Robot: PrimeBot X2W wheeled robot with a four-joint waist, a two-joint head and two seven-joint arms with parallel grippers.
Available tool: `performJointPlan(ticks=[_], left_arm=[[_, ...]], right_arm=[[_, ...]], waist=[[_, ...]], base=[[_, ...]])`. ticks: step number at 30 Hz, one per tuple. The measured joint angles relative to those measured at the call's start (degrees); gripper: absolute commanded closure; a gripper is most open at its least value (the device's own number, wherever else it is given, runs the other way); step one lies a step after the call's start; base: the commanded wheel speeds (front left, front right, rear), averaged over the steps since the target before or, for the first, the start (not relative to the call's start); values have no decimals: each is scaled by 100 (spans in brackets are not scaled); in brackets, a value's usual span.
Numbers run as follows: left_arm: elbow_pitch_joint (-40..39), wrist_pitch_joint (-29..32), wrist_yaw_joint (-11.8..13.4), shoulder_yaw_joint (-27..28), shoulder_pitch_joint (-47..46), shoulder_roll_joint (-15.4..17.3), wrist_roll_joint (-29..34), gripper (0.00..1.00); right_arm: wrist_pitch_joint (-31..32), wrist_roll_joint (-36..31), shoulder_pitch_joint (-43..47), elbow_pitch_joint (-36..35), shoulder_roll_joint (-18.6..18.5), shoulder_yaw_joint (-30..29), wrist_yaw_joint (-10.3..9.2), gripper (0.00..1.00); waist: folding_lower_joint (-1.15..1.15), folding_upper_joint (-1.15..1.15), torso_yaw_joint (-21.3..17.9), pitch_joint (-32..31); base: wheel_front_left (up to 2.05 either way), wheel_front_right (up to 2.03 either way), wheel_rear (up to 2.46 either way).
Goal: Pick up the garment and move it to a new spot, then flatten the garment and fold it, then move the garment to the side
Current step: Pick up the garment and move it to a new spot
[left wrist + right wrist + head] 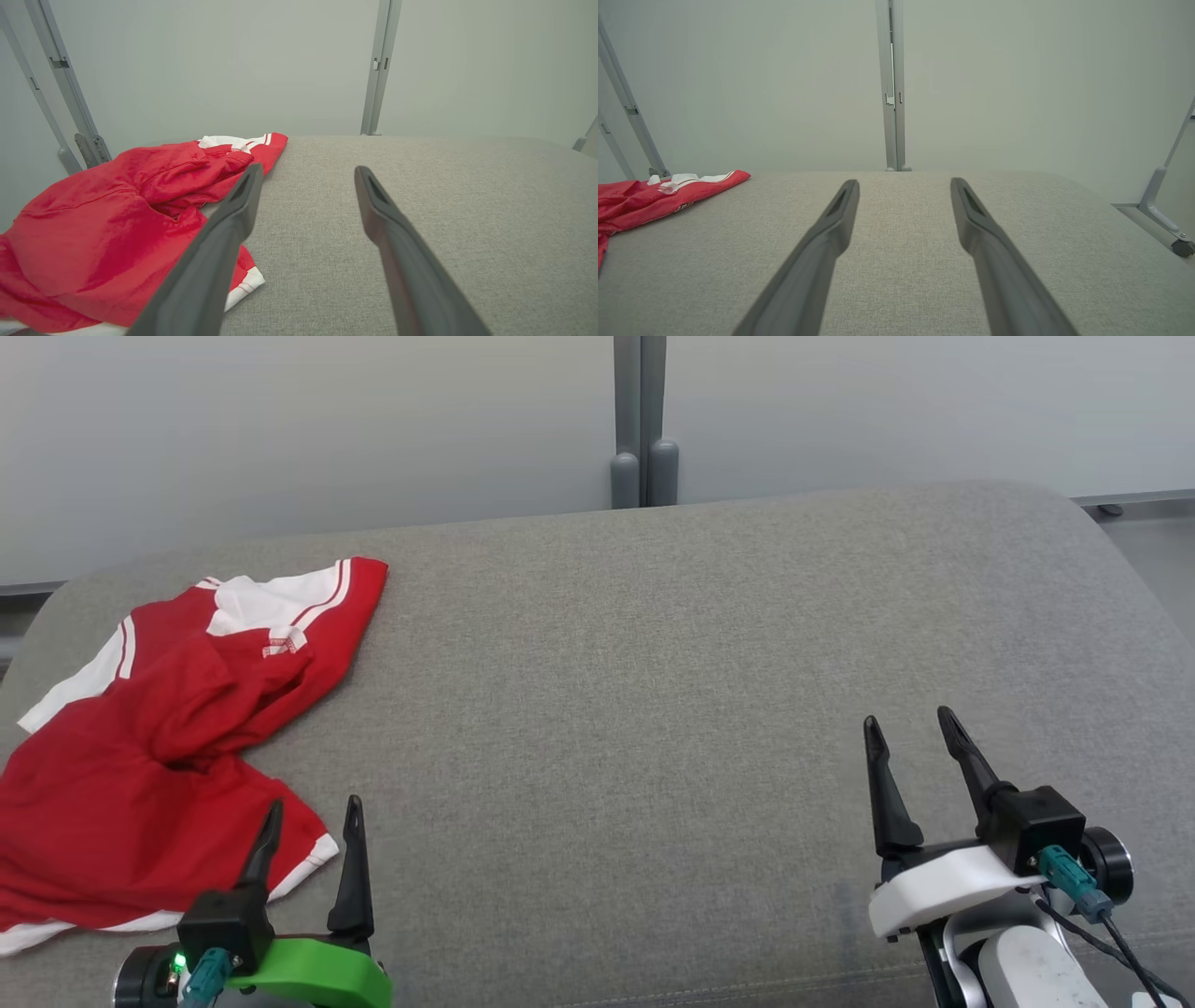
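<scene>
The garment [159,747] is a red shirt with white trim, lying crumpled at the left end of the grey upholstered surface [653,709]. My left gripper [313,807] stands open at the lower left, its left finger over the shirt's near hem and nothing between its fingers. The left wrist view shows the garment [107,228] to the left of the left gripper [306,175], partly behind its left finger. My right gripper [910,721] is open at the lower right, far from the shirt. From the right wrist, the garment [649,196] lies at the far left, away from the right gripper [903,184].
Pale wall panels with a grey upright post [642,425] stand behind the surface. A frame leg with a caster [1174,233] is off the surface's right end. Bare grey fabric stretches between the shirt and the right gripper.
</scene>
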Motion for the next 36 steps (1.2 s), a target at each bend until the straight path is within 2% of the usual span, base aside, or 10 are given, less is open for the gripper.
performJointPlan(ticks=[11, 17, 30, 36], left_arm=[[-4, -5, 20, 103, -141, -18, 29, 0], [-5, -14, 86, 226, -139, -20, 34, 0], [70, -15, 87, 145, -137, -31, 92, 0], [70, -15, 94, 289, -109, -29, 91, 0]], right_arm=[[0, 1, -7, -56, 4, 54, 60, 0], [-1, 1, -94, -55, 23, 200, 176, 0], [-1, -1, -121, -40, 30, 187, 177, 0], [-1, -24, -122, 10, 60, 323, 236, 0]], waist=[[0, 0, 502, 14], [0, 0, 1012, 23], [0, 0, 1999, -10], [0, 0, 2137, -36]], base=[[0, 0, 0], [0, 0, 0], [0, 0, 0], [0, 0, 0]])
